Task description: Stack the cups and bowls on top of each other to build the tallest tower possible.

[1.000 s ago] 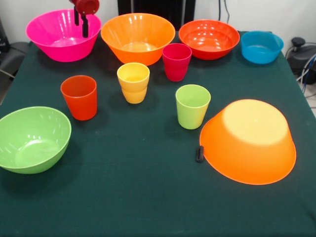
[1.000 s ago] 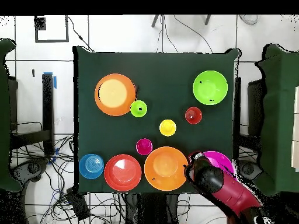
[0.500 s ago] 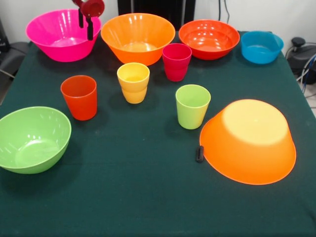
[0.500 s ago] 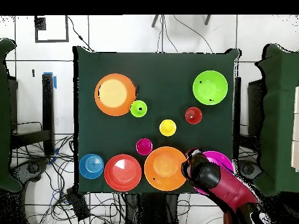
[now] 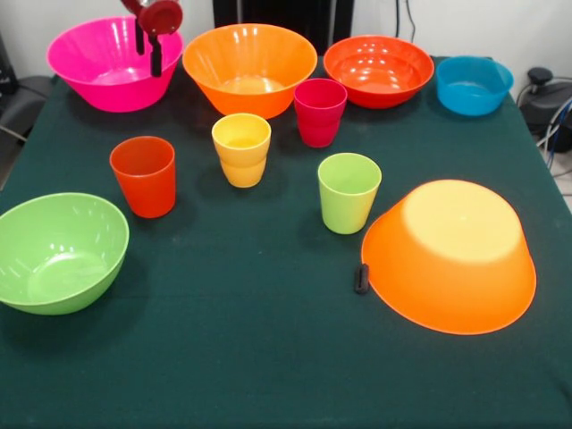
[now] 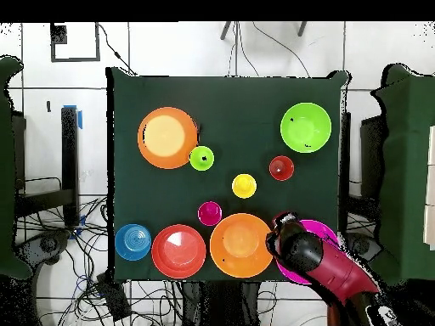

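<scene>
Gripper [image 5: 148,52] hovering above pink bowl [image 5: 107,67] at table's eleven o'clock, two fingers fully parted, holding nothing. Nothing stacked yet; upturned orange bowl [image 5: 451,255] sitting at four o'clock, cups [image 5: 241,149] standing centre. Likely opening step: next needing descent onto pink rim, jaws straddling wall.

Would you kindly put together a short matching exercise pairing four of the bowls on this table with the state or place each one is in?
Things:
1. pink bowl
2. green bowl
3. blue bowl
4. nearer orange bowl

States or places:
A. upside down, beside the green cup
B. smallest bowl, at the far row's end
C. directly under the gripper
D. upright, alone near the orange-red cup

Pairs: 1-C, 2-D, 3-B, 4-A
</scene>
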Controlling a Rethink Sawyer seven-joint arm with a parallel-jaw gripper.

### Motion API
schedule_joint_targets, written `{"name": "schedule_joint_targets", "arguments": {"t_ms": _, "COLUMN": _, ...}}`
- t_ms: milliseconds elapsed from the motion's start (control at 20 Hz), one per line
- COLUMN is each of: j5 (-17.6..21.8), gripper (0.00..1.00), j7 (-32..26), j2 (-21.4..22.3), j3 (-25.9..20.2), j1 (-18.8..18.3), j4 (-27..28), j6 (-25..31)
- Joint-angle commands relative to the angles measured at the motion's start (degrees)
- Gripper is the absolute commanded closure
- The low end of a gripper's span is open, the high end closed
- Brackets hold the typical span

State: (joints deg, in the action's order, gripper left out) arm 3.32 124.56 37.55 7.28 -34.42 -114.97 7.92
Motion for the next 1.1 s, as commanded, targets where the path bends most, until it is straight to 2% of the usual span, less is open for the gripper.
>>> {"name": "schedule_joint_targets", "arguments": {"t_ms": 50, "j5": -0.93, "gripper": 0.0, "j7": 4.86, "j2": -7.24, "j3": -6.51, "j1": 0.3, "j4": 4.72, "j6": -0.32}}
{"name": "schedule_joint_targets", "arguments": {"t_ms": 250, "j5": -0.37, "gripper": 0.0, "j7": 4.67, "j2": -8.68, "j3": -7.31, "j1": -0.38, "j4": 5.3, "j6": -1.72}}
{"name": "schedule_joint_targets", "arguments": {"t_ms": 400, "j5": -0.22, "gripper": 0.0, "j7": 4.93, "j2": -7.98, "j3": -7.01, "j1": 0.25, "j4": 4.82, "j6": -1.65}}
{"name": "schedule_joint_targets", "arguments": {"t_ms": 600, "j5": 0.18, "gripper": 0.0, "j7": 4.51, "j2": -10.25, "j3": -6.96, "j1": 0.07, "j4": 6.41, "j6": -2.68}}
{"name": "schedule_joint_targets", "arguments": {"t_ms": 1100, "j5": 1.74, "gripper": 0.0, "j7": 2.64, "j2": -10.98, "j3": -7.35, "j1": -0.69, "j4": 7.68, "j6": -2.56}}
